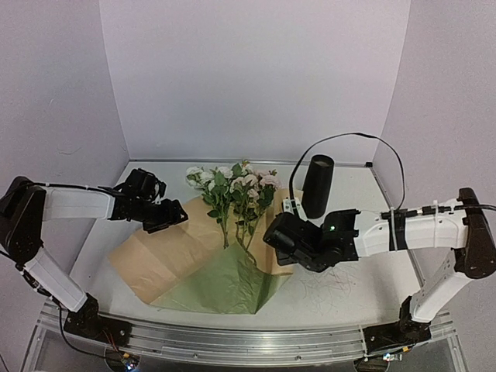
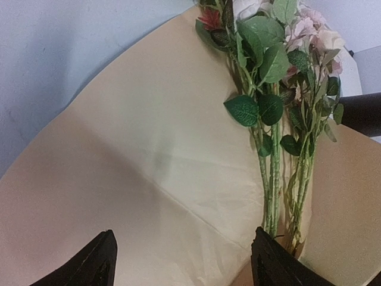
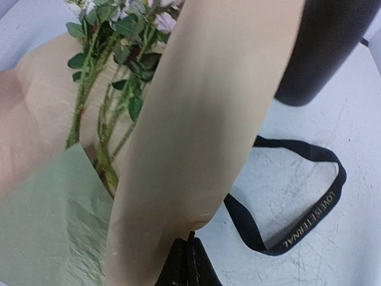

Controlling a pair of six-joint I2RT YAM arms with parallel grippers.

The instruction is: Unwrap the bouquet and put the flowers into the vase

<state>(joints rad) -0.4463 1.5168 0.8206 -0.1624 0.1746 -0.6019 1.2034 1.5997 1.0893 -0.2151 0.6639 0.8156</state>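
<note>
The bouquet lies unrolled in the middle of the table. Its paper (image 1: 174, 248) is spread open, tan inside up, with a green corner (image 1: 225, 283) at the front. The flowers (image 1: 236, 190) lie on it, pink and white blooms toward the back wall. The black vase (image 1: 317, 186) stands upright just right of them. My right gripper (image 3: 189, 241) is shut on the edge of the paper's right flap (image 3: 208, 119), which is lifted and curls over beside the stems (image 3: 113, 59). My left gripper (image 2: 183, 232) hovers open over the paper's left part (image 2: 149, 149), with the stems (image 2: 271, 173) by its right finger.
The loose black ribbon (image 3: 297, 232) lies in a loop on the white table right of the lifted flap, in front of the vase (image 3: 324, 47). Pale walls close in the back and both sides.
</note>
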